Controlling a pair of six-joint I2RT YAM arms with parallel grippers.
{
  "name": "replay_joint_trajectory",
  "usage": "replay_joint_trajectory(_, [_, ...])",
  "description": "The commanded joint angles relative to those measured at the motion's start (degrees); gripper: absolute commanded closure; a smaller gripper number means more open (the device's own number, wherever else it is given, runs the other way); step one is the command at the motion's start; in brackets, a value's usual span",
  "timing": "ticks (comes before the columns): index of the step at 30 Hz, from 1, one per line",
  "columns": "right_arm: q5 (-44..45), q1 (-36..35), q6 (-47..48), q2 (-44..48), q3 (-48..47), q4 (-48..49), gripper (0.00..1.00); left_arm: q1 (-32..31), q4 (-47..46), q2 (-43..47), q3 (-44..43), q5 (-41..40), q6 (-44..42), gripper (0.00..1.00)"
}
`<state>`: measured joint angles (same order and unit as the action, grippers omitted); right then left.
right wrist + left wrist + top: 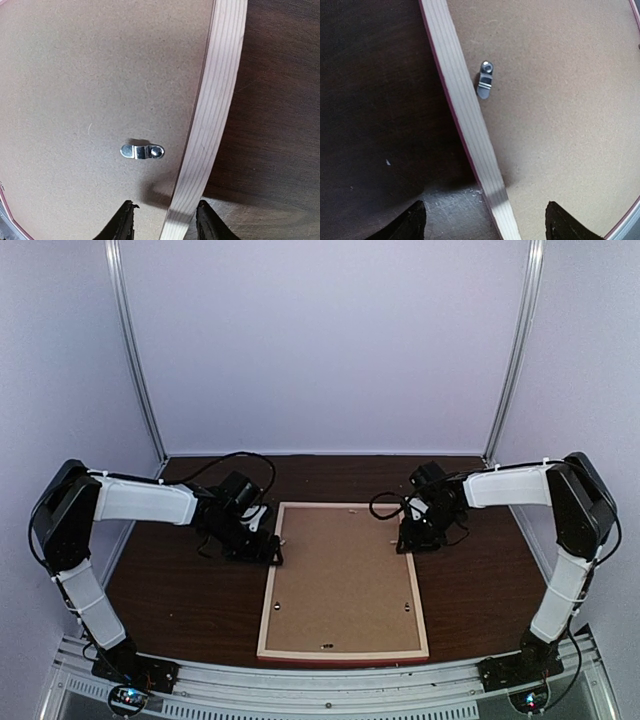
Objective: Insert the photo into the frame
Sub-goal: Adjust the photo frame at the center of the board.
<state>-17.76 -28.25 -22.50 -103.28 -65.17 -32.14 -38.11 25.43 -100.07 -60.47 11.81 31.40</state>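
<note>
The frame lies face down in the middle of the table, its pale wood back edges up and a thin pink lip showing at the front. A brown backing board fills it, so the photo is hidden. My left gripper hangs over the upper left rail; in the left wrist view it is open wide, one finger on each side of the rail. My right gripper stands at the upper right rail. It is open, straddling that rail with a gap on the board side.
A small metal turn clip sits on the backing board just inside the left rail. Another clip lies just inside the right rail. Dark wooden table surrounds the frame, with white walls behind and at both sides.
</note>
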Motion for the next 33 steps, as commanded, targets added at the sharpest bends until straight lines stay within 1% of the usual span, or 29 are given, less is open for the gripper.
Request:
replay_joint_trajectory(1, [-0.86,0.02,0.37,-1.38,-1.10,0.81,0.57,-0.30,1.98,-0.91,-2.68,-4.30,-2.43,0.17])
replay_joint_trajectory(5, [-1.18,0.04,1.71,-1.65,-1.15,1.05,0.58,-0.30,2.62,-1.37,-3.05,-4.88,-3.38,0.18])
replay_joint_trajectory(14, [-3.18,0.37,2.05,-2.07,-0.56,2.52,0.57,-0.39,2.71,-4.76,-5.48,-4.74,-4.05,0.39])
replay_joint_trajectory(21, [-5.61,0.39,0.32,-2.16,0.79,4.73,0.57,-0.83,2.98,-7.11,-7.42,-3.24,-3.03,0.47])
replay_joint_trajectory(25, [-6.02,0.39,0.00,-2.36,1.01,5.07,0.57,-0.83,3.22,-8.40,-7.85,-3.11,-2.30,0.55])
replay_joint_trajectory(28, [-6.36,0.39,-0.28,-2.61,0.97,5.15,0.57,-0.92,3.22,-9.06,-8.04,-2.70,-1.52,0.59])
replay_joint_trajectory(33, [-8.47,0.24,-1.84,-2.87,1.86,7.37,0.57,-0.92,3.22,-8.47,-7.15,-2.31,-0.11,0.68])
